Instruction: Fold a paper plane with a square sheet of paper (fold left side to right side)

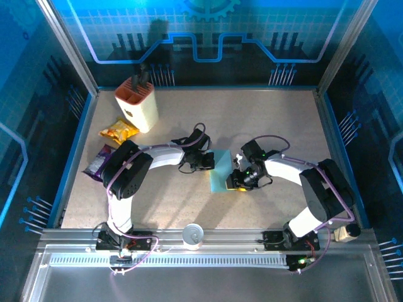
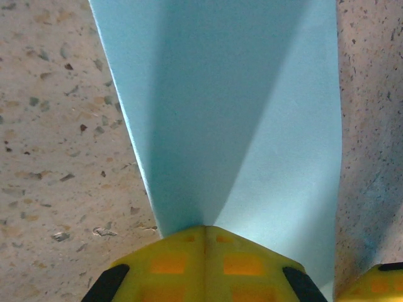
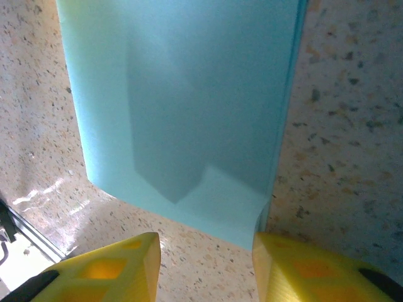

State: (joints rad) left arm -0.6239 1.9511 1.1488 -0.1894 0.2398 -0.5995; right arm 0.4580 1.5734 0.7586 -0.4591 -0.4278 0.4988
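The light-blue square sheet of paper [image 1: 220, 170] lies flat mid-table between both grippers, folded into a narrow rectangle with no paper plane shape to it. My left gripper [image 1: 204, 162] is shut; in the left wrist view its yellow tips [image 2: 204, 229] press down on the sheet [image 2: 252, 126] near its left edge, their shadow falling across it. My right gripper [image 3: 204, 251] is open at the sheet's near end [image 3: 189, 94], nothing between its fingers. Its right finger [image 3: 289, 264] touches a slightly lifted corner, where two layers show along the edge.
A cream knife block [image 1: 138, 104] stands at the back left. A yellow snack packet [image 1: 118, 131] and a purple one [image 1: 99, 162] lie in front of it. A white round object [image 1: 193, 235] sits at the near edge. Blue walls ring the table.
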